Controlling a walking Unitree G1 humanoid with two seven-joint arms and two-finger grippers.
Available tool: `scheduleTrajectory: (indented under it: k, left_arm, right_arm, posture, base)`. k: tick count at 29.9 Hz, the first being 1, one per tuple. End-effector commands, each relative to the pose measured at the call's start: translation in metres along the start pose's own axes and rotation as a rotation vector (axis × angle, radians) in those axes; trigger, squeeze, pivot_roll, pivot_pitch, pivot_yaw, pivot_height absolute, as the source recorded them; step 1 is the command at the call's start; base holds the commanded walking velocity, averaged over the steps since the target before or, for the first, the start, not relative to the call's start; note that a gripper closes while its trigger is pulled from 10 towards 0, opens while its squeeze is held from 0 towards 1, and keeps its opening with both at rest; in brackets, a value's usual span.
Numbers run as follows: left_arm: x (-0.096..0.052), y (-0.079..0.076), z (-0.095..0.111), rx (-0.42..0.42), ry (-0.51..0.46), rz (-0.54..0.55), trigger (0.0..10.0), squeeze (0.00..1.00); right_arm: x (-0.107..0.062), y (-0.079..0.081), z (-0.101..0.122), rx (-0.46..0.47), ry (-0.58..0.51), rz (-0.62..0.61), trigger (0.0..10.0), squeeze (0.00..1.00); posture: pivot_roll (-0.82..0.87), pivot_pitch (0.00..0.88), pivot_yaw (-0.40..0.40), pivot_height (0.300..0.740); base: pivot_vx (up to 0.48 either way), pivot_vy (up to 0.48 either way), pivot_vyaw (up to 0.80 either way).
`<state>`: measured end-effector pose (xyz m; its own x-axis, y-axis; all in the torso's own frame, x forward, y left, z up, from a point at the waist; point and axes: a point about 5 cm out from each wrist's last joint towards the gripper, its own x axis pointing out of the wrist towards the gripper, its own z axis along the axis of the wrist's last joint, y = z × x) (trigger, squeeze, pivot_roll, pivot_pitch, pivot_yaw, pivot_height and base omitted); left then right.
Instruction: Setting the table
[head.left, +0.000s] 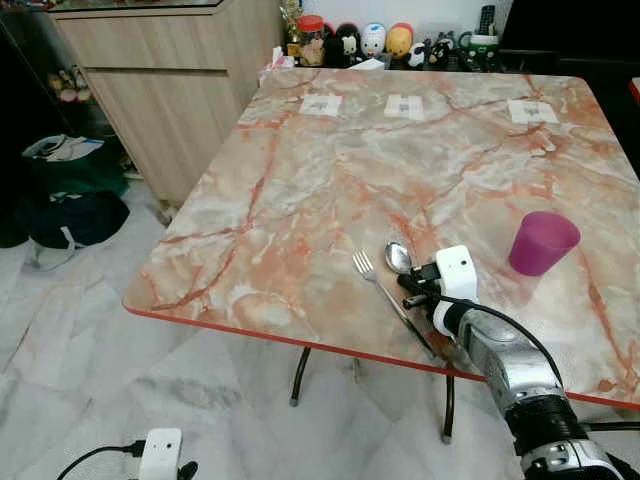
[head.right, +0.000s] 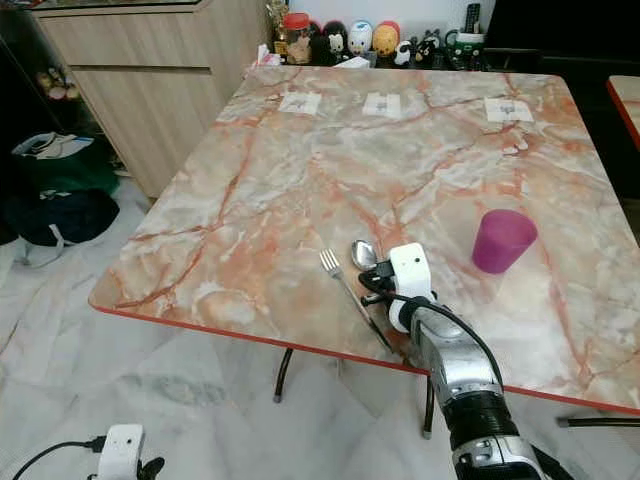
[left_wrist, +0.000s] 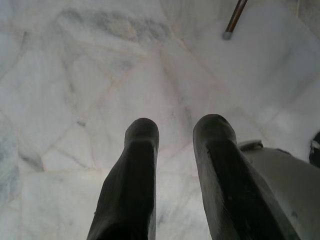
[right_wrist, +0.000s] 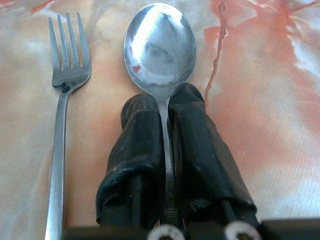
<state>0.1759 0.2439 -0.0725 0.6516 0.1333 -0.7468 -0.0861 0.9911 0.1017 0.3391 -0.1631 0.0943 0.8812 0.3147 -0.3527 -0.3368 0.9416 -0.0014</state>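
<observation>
Right gripper (right_wrist: 162, 107) pinching the spoon (right_wrist: 160, 47) by its neck, bowl ahead of the fingertips, handle running back between them. Lying on the marble table (head.left: 300, 180) just beside the fork (right_wrist: 62, 100), parallel, near edge. Left gripper (left_wrist: 175, 135) idle, spread, over floor.

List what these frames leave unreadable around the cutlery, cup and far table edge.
- Spoon handle: covered by the right gripper fingers in the right wrist view.
- Fork handle end: cut off by the right wrist frame edge.
- Purple cup contents: interior faces away.
- Paper labels on table: too small to read.
</observation>
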Motion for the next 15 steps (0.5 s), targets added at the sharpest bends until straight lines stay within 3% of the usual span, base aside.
scheduleTrajectory:
  k: [1,4,6,7,8,9,15]
  left_arm:
    - [-0.003,0.004,-0.01,-0.003,0.027,0.009,10.0,0.0]
    - [-0.003,0.004,-0.011,-0.003,0.028,0.009,10.0,0.0]
    - [-0.003,0.0,-0.01,-0.002,0.026,0.004,10.0,0.0]
    - [-0.002,-0.002,-0.01,-0.001,0.024,0.002,10.0,0.0]
    - [-0.002,-0.004,-0.009,-0.001,0.023,0.001,10.0,0.0]
    - [-0.001,-0.008,-0.008,0.0,0.02,-0.003,10.0,0.0]
    - [0.003,-0.022,0.0,0.009,0.012,-0.014,10.0,0.0]
  right_arm:
    - [-0.002,0.003,-0.017,0.007,0.06,-0.008,0.0,0.0]
    - [-0.002,0.003,-0.017,0.01,0.051,-0.018,0.0,0.0]
    - [-0.005,0.0,-0.008,-0.007,-0.031,-0.089,0.0,0.0]
    - [-0.007,-0.002,-0.005,-0.025,-0.056,-0.125,7.8,0.0]
    - [-0.008,-0.003,-0.003,-0.038,-0.069,-0.148,7.8,0.0]
    - [-0.011,-0.003,0.003,-0.073,-0.107,-0.188,10.0,0.0]
    - [-0.028,0.006,0.023,-0.041,-0.302,-0.274,10.0,0.0]
  posture:
    - [-0.08,0.118,0.058,0.74]
    - [-0.08,0.118,0.058,0.74]
    - [-0.09,0.117,0.057,0.74]
    - [-0.09,0.117,0.056,0.74]
    - [-0.09,0.117,0.056,0.74]
    - [-0.09,0.116,0.055,0.74]
    - [-0.09,0.11,0.047,0.74]
  base:
    - [0.0,0.0,0.0]
    - [0.0,0.0,0.0]
    - [0.0,0.0,0.0]
    - [0.0,0.0,0.0]
    - [0.0,0.0,0.0]
    - [0.0,0.0,0.0]
    - [0.0,0.0,0.0]
